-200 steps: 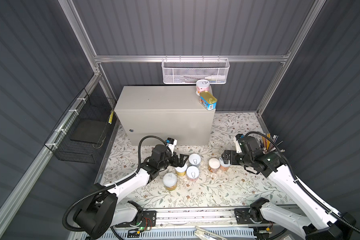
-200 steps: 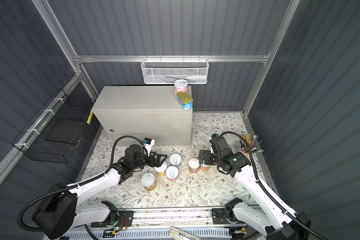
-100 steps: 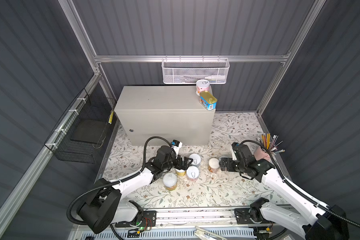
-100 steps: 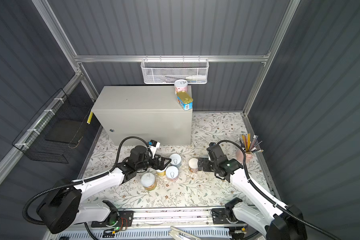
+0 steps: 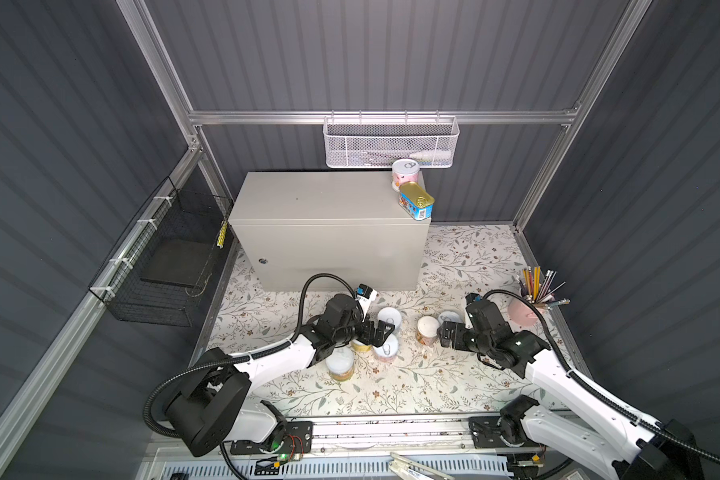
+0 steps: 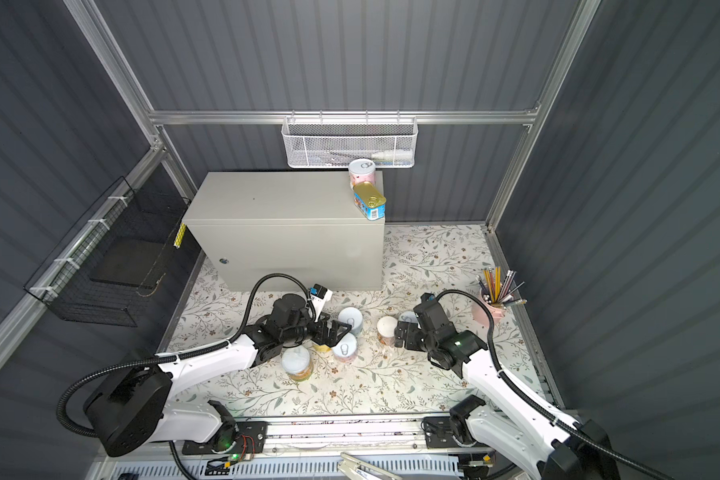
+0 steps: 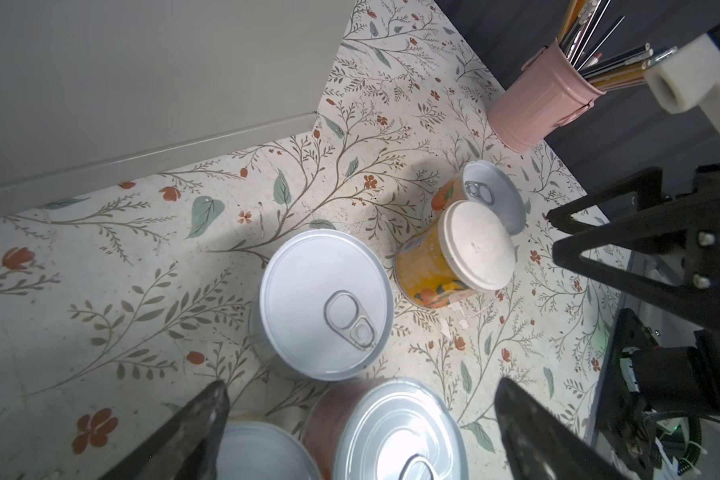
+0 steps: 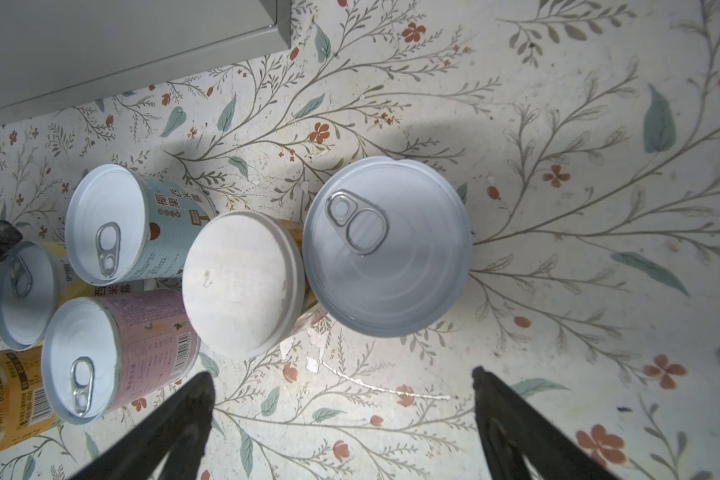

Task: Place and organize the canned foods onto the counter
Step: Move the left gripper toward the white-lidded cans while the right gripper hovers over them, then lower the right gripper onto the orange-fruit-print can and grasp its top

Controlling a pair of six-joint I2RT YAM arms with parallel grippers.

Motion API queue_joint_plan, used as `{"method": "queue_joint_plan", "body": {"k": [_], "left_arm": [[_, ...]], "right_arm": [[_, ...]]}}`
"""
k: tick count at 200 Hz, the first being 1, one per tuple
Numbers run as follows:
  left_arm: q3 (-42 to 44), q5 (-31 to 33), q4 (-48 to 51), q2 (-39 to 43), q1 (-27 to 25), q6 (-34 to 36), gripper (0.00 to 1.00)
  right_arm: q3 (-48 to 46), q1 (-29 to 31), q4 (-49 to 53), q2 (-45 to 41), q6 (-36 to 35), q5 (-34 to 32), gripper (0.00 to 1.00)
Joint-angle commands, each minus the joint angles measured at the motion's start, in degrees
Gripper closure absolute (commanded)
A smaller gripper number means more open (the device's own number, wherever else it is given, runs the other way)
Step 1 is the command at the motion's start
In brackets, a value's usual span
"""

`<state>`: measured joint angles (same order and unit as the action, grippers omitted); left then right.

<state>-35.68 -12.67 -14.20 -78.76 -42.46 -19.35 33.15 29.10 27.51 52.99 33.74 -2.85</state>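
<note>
Six cans [image 5: 340, 365] on the floral mat [image 5: 454, 374] before the desk [image 5: 329, 199], pink can [image 5: 405, 174] and blue tin [image 5: 415, 201] already at its right end. With fingers of left gripper [image 5: 385, 331] and right gripper [image 8: 341, 376] spread and empty, ease the right squarely round the orange pull-tab can [image 8: 387, 249], clear of the white-lidded can [image 8: 242, 282] just beside it, then clench low.

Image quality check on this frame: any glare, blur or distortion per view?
In both top views: even light; frame upright splays with the wide angle; black wire basket murky. Left wrist view: pull-tab can sharp, lid nearly blown out; left gripper dark and soft. Right wrist view: silver-lidded can crisp, mild glare, soft shadow beside it on the floral mat.
</note>
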Motion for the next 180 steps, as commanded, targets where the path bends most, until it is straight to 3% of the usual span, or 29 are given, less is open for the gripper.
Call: {"method": "queue_joint_plan", "body": {"k": [1, 25, 78, 140, 180], "left_arm": [[-1.72, 1.26, 0.66, -0.6, -0.34, 1.94, 0.0], [-1.44, 1.54, 0.75, 0.51, -0.42, 2.08, 0.0], [-0.53, 4.35, 1.12, 3.26, -0.43, 3.0, 0.0], [-0.95, 4.94, 1.16, 1.65, -0.52, 3.47, 0.0], [-1.23, 4.77, 0.66, 0.2, -0.52, 3.54, 0.0]], "right_arm": [[0.03, 0.27, -0.35, -0.87, 1.81, -2.32, 0.07], [0.75, 0.29, 0.39, -0.71, 0.98, -2.39, 0.13], [0.85, 0.25, 1.86, 2.05, 1.67, -5.68, 0.14], [4.91, 0.07, 0.6, 10.78, -4.55, -5.09, 0.12], [5.95, 0.0, -0.52, 15.89, -4.7, -5.8, 0.14]]}}
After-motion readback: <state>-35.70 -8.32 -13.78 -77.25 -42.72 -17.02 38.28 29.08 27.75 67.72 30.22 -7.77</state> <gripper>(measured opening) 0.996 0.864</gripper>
